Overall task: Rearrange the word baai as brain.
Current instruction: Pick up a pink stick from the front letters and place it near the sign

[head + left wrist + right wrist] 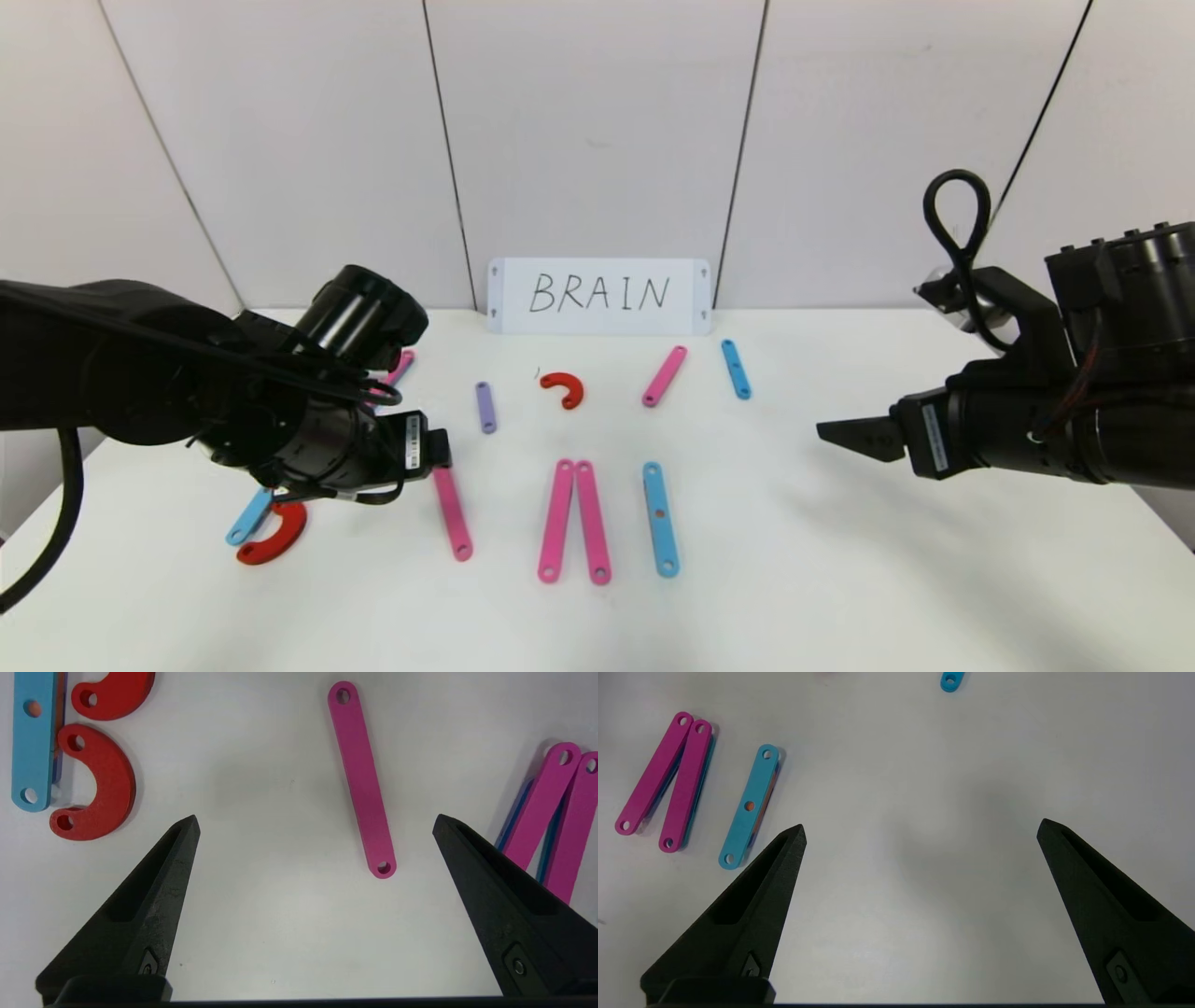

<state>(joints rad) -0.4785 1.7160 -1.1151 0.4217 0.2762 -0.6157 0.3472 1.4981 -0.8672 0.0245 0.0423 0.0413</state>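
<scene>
Baai's strip letters lie across the near table. Left gripper hovers over a pink strip, jaws spread; right gripper hangs likewise, wide apart. Farthest back stands the BRAIN card.

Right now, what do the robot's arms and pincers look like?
Both arms are black, built from chunky round joints. The left gripper and the right gripper each end in two black wedge-shaped fingers tapering to points. A black cable loops above the right arm, and small white labels sit near both wrists.

Letter strips on table, before card at rear wall.
</scene>
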